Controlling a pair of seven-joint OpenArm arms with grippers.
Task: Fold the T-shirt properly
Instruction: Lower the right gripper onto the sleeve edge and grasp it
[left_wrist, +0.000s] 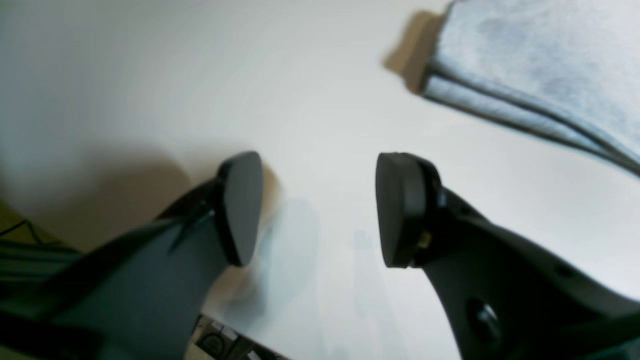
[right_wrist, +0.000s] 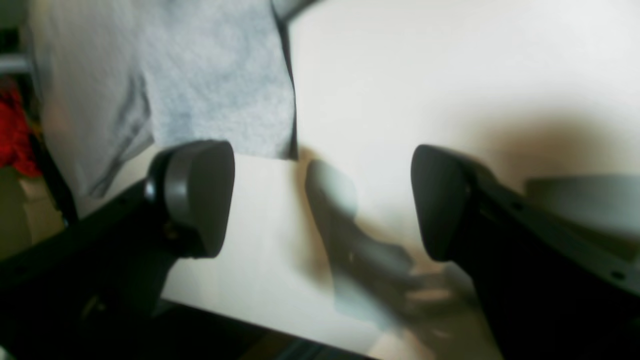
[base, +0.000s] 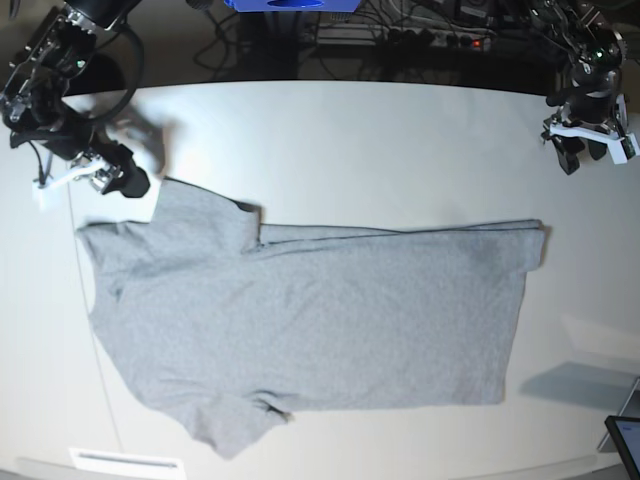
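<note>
Heather-grey short-sleeved cotton T-shirt (base: 310, 325) lies spread across the middle of the white bench (base: 380, 150), plain side up, one long edge folded over along the far side, a sleeve poking out at each end of the near-left portion. In the base view the right claw (base: 118, 180) sits at the left, just beside the shirt's upper sleeve corner, and its wrist view shows the black pads (right_wrist: 200, 195) standing well apart with nothing between them, grey cloth (right_wrist: 200, 75) just beyond the tips. Over on the other side, the left claw (base: 590, 148) hangs near the bench's far right corner, well apart from the shirt's hem; its pads (left_wrist: 242, 207) are spread too, empty, over bare bench, with a doubled-over edge of the shirt (left_wrist: 540, 70) off in the upper right of that view. Both arms reach in from the dark far edge, where cables (base: 400, 40) and a blue object (base: 290, 5) sit behind the bench.
</note>
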